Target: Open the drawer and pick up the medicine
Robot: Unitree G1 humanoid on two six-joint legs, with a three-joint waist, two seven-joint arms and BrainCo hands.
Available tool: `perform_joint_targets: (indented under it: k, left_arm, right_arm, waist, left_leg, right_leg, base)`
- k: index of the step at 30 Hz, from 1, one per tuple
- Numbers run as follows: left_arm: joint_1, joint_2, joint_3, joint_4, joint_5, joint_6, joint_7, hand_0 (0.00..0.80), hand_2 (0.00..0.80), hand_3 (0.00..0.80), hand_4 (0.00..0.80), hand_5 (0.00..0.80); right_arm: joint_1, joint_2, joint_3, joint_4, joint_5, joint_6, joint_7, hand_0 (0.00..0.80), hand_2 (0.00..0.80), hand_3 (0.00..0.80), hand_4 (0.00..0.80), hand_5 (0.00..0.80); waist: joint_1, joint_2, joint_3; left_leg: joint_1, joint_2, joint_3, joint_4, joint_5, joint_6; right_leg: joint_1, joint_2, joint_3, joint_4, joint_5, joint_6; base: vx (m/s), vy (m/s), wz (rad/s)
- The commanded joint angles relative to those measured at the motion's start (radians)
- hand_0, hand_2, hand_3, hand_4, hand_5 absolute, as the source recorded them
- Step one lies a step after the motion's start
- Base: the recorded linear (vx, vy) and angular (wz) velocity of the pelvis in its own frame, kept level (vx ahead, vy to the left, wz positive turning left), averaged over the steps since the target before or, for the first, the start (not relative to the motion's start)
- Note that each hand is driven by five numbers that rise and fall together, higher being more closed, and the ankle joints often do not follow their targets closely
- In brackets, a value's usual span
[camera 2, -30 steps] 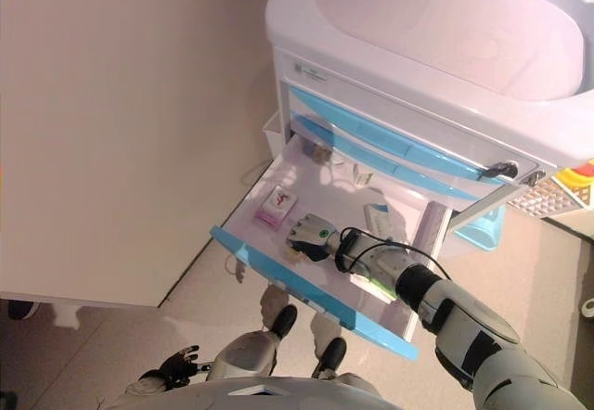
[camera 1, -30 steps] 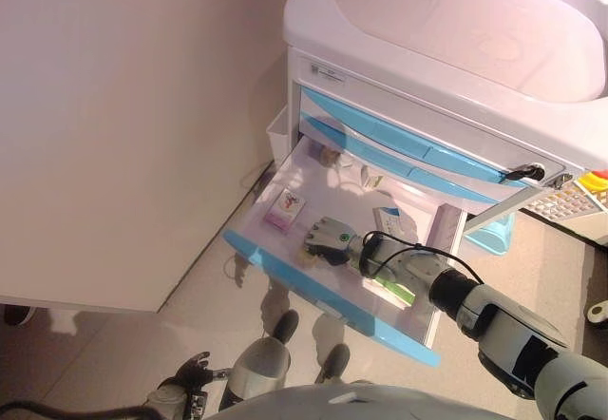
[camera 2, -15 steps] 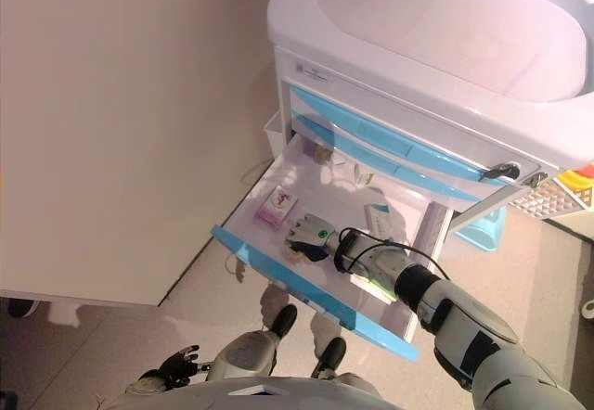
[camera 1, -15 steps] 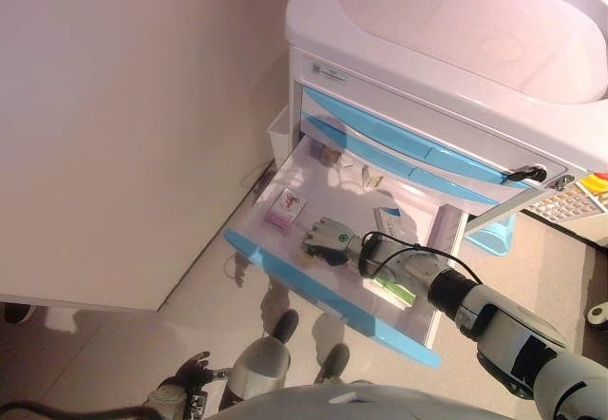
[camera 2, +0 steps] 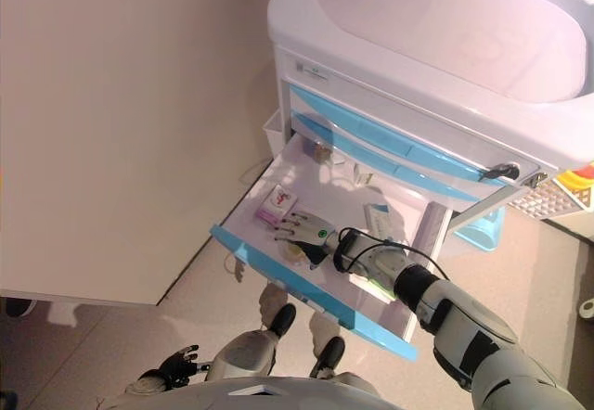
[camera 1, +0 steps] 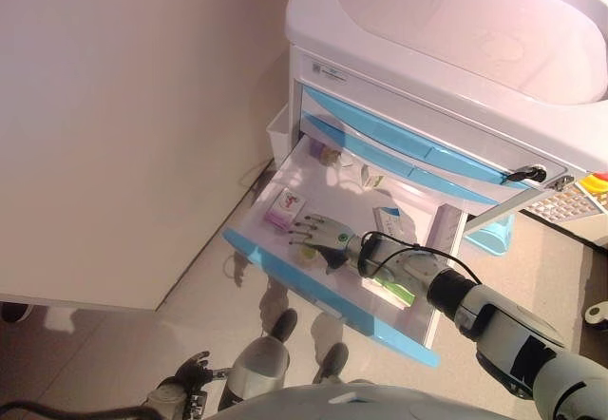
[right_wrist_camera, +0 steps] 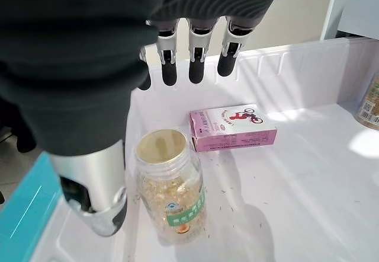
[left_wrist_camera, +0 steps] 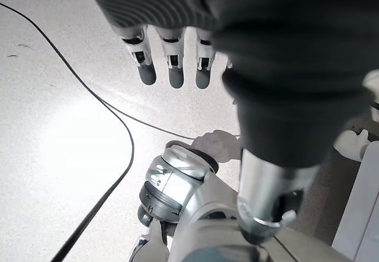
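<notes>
Right hand hovers with fingers spread over the clear medicine bottle near the open drawer's front edge; it should lower squarely, then curl around its cap.

No legible print on pink box or bottle label.

clinic: medical cart, medicine drawer

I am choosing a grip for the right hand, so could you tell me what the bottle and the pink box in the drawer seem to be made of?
Bottle: clear and glossy, contents visible through it, probably plastic, possibly glass; matte gold cap. Pink box: printed cardboard, judging by its folded edges. Drawer: smooth white plastic.
</notes>
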Motion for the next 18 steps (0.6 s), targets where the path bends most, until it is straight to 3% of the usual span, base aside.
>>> perform_joint_targets:
  k: [1, 18]
  left_arm:
    - [0.001, 0.016, -0.032, 0.027, 0.025, -0.018, -0.001, 0.0, 0.0, 0.0, 0.0, 0.0]
    - [-0.001, 0.025, -0.046, 0.017, 0.012, -0.024, -0.011, 0.0, 0.0, 0.0, 0.0, 0.0]
  right_arm:
    - [-0.005, 0.014, 0.013, -0.031, 0.016, 0.005, -0.013, 0.0, 0.0, 0.0, 0.0, 0.0]
    - [-0.02, 0.049, 0.005, 0.056, -0.004, 0.054, -0.018, 0.0, 0.0, 0.0, 0.0, 0.0]
  waist:
    - [0.022, -0.01, 0.0]
    - [0.042, 0.005, 0.024]
  left_leg:
    - [0.028, -0.056, -0.003, -0.029, -0.064, 0.028]
    - [0.009, -0.066, -0.023, -0.029, -0.054, 0.032]
  right_leg:
    - [0.033, 0.008, 0.01, 0.099, -0.093, 0.032]
    - [0.023, 0.0, -0.007, 0.101, -0.092, 0.033]
  base:
    - [0.0, 0.0, 0.0]
    - [-0.005, 0.004, 0.03]
